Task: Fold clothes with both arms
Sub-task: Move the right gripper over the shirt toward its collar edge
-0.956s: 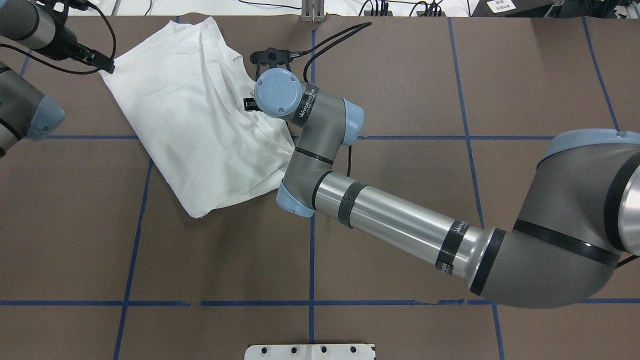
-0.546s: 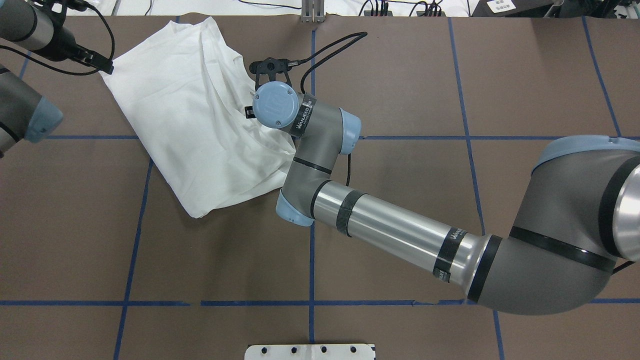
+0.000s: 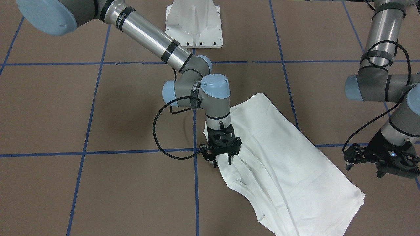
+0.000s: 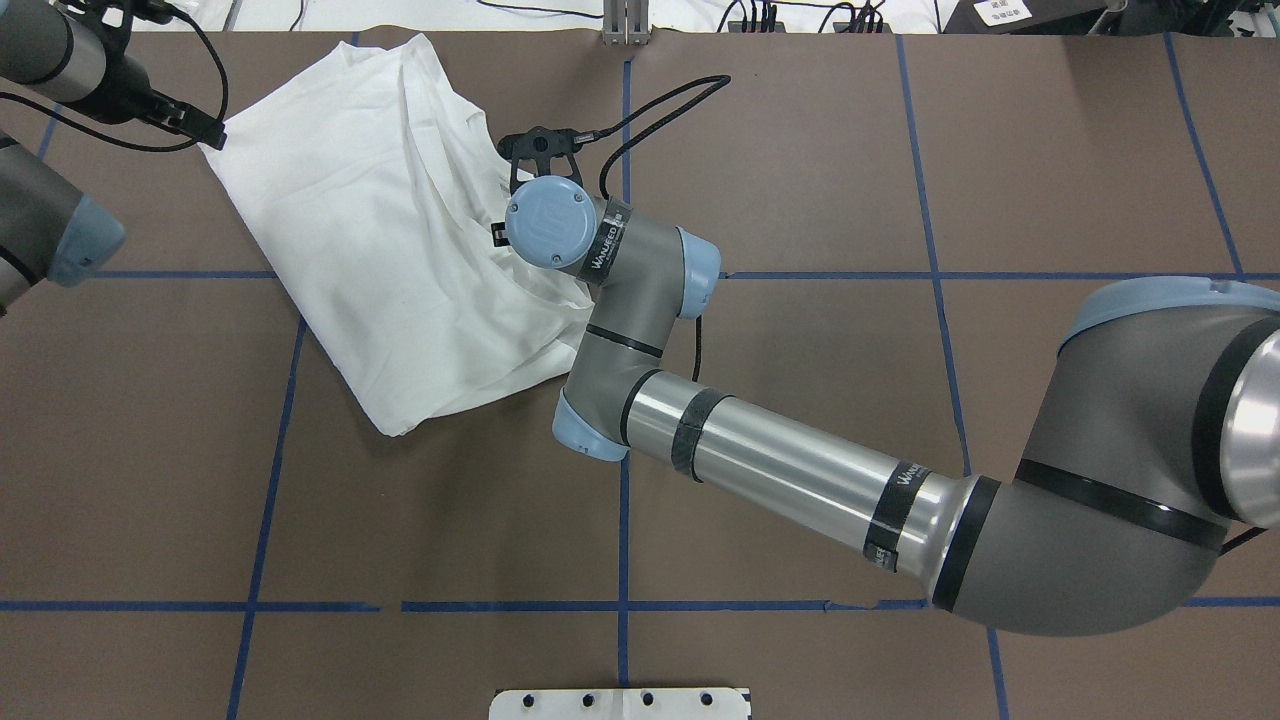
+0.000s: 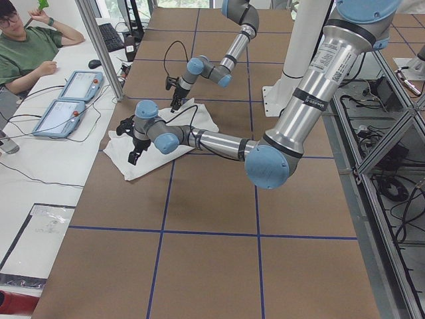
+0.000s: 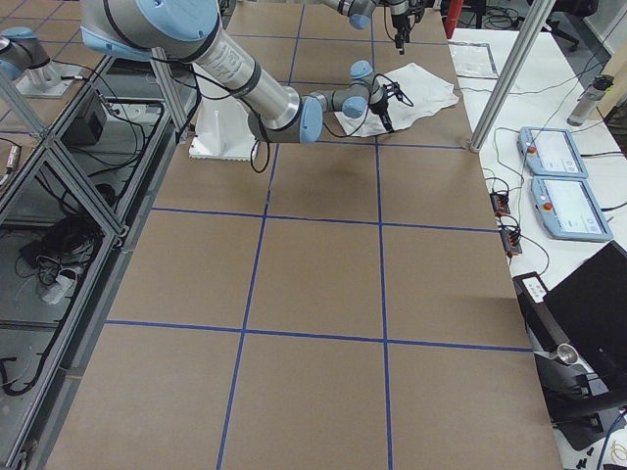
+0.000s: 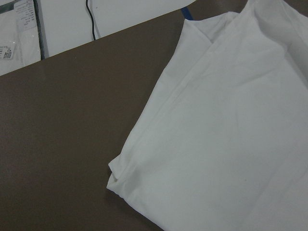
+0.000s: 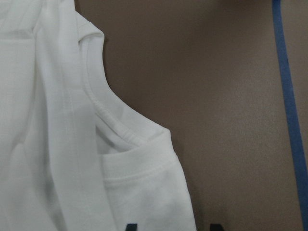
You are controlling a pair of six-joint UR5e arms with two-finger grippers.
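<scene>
The white T-shirt [image 4: 380,230] lies folded in a slanted oblong on the brown table, at the far left of the overhead view. No printed text shows. My right gripper [image 3: 222,161] is open and points down at the shirt's edge near the ribbed collar [image 8: 110,120]. In the right wrist view one fingertip [image 8: 130,226] is over cloth and the other is over bare table. My left gripper [image 3: 348,164] hovers beside the shirt's far corner [image 7: 115,173] and holds nothing. It also shows in the overhead view [image 4: 208,130]. It is open.
The white pedestal base [image 3: 194,23] stands at the robot's side of the table. Blue tape lines [image 4: 624,500] grid the brown tabletop. The right arm's black cable [image 3: 157,131] loops beside its wrist. A seated person [image 5: 26,46] and two control tablets [image 5: 66,106] are beyond the far edge.
My right wrist has come down a little toward the shirt's edge, gripper closing. My left arm has barely moved. The shirt has not moved.
</scene>
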